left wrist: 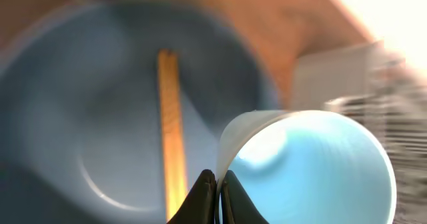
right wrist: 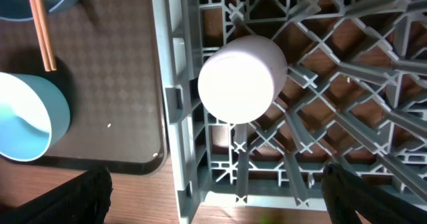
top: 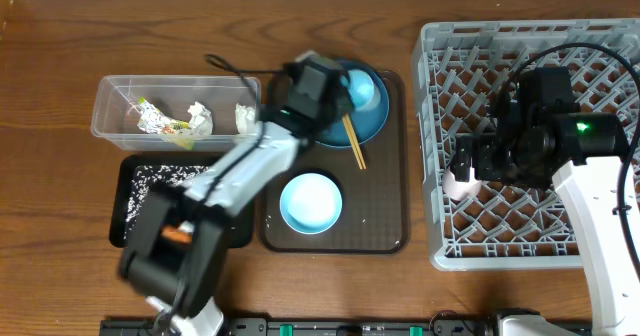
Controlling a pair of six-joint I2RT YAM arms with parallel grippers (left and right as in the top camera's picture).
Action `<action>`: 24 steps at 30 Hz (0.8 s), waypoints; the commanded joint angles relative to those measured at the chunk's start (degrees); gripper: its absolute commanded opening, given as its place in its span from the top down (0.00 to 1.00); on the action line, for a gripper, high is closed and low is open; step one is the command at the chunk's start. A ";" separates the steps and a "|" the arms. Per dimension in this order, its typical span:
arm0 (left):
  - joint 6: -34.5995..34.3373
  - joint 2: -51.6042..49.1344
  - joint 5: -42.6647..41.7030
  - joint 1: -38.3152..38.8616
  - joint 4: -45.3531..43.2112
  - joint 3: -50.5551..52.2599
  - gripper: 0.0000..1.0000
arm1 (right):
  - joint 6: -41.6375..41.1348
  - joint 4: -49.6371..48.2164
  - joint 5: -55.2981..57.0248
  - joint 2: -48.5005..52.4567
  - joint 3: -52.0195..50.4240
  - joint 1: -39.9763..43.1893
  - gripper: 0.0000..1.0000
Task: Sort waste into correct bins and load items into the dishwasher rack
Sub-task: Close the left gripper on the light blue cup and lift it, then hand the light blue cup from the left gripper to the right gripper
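Observation:
My left gripper (left wrist: 217,184) is shut on the rim of the blue cup (left wrist: 313,171) and holds it over the round blue plate (left wrist: 87,117); in the overhead view the gripper (top: 338,84) is above the plate (top: 375,121). Two wooden chopsticks (top: 353,142) lie across the plate's edge. The pale blue bowl (top: 310,201) stands on the brown tray. The pink cup (right wrist: 241,77) sits upside down in the grey dishwasher rack (right wrist: 313,137). My right gripper (right wrist: 213,204) is open and empty just above it. The clear tub (top: 120,96) holds paper wads and the foil wrapper (top: 160,126). The black tray (top: 135,191) holds rice.
The brown serving tray (top: 385,226) lies between the bins and the rack (top: 530,36). My left arm crosses over the black tray and hides part of it. An orange bit (top: 177,233) shows by the arm there. A cable loops over the rack's right side.

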State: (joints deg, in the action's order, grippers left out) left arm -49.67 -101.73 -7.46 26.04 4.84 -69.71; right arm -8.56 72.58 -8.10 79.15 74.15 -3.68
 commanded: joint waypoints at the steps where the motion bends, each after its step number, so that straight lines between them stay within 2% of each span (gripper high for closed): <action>1: 1.60 8.04 -15.63 -5.73 -0.48 0.04 0.94 | -0.59 -0.63 0.76 -0.61 0.68 -0.72 0.01; 4: 1.53 11.02 -31.19 -11.50 -0.48 0.04 0.94 | -0.59 -1.29 -0.87 -0.61 0.68 -0.72 0.01; 7: 1.27 12.11 -47.54 -17.42 -0.48 0.04 0.94 | 1.92 -2.25 -8.20 -0.61 0.68 -0.72 0.01; 11: 0.68 11.87 -63.39 -22.14 -0.26 0.11 0.94 | 22.08 -5.68 -38.36 -0.61 0.68 -0.72 0.01; 13: 0.70 11.87 -67.28 -22.38 0.46 0.11 0.94 | 28.26 -7.48 -51.78 -0.61 0.68 -0.61 0.01; 15: 0.70 11.87 -70.53 -21.70 0.66 0.11 0.94 | 28.96 -10.05 -58.21 -0.61 0.68 -0.35 0.01; 19: 0.70 11.89 -74.53 -19.43 0.66 0.11 0.94 | 28.96 -13.29 -59.87 -0.61 0.68 -0.37 0.01; 24: 0.68 11.89 -74.47 -15.98 0.63 0.11 0.94 | 28.96 -15.43 -62.10 -0.61 0.68 -0.59 0.01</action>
State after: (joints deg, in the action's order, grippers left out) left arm -49.30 -89.62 -78.13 8.64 5.58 -69.71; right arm 18.00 57.91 -63.90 79.15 74.15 -3.66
